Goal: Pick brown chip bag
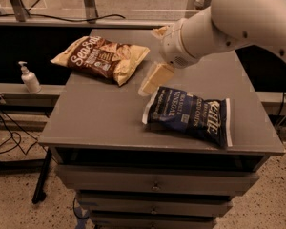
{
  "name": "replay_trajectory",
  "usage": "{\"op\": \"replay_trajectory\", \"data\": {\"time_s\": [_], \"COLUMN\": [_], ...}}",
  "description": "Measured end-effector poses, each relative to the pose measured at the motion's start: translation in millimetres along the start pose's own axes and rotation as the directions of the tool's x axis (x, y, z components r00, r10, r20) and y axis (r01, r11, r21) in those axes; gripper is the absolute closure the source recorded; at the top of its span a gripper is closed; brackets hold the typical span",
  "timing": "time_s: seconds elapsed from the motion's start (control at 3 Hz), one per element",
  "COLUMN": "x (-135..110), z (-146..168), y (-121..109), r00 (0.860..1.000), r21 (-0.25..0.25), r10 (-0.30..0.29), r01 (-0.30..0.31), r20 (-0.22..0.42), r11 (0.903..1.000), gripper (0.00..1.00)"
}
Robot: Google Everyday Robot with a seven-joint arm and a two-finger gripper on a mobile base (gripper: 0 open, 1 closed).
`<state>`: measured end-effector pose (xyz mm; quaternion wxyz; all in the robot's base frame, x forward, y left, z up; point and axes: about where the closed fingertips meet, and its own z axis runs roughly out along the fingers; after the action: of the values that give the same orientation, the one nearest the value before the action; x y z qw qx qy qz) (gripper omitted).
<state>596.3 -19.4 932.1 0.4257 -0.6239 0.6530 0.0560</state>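
Note:
The brown chip bag (101, 57) lies flat at the table's back left, with a dark brown middle, tan-yellow ends and white "Sea Salt" lettering. My gripper (155, 77) hangs from the white arm (229, 20) just right of the bag's near right corner. It is above the tabletop, between the brown bag and the dark blue Kettle chip bag (189, 114). It holds nothing.
The blue Kettle bag lies at the front right of the grey table (100, 123), which has drawers beneath. A soap dispenser (29, 78) stands on a ledge to the left. Cables lie on the floor at the left. A rail runs behind the table.

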Motion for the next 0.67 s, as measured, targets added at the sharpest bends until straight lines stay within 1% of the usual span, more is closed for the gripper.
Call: {"op": "replay_trajectory", "data": {"time_s": [0.33,0.67], "x": [-14,-21], "z": [52,95], "y": [-19,-29], "r00": [0.999,0.997], "r21": [0.030,0.037], "r10": [0.015,0.050], "r01": [-0.016,-0.052], "r20": [0.047,0.062], "r11": [0.9994,0.9980], "gripper": [0.00,0.00]}}
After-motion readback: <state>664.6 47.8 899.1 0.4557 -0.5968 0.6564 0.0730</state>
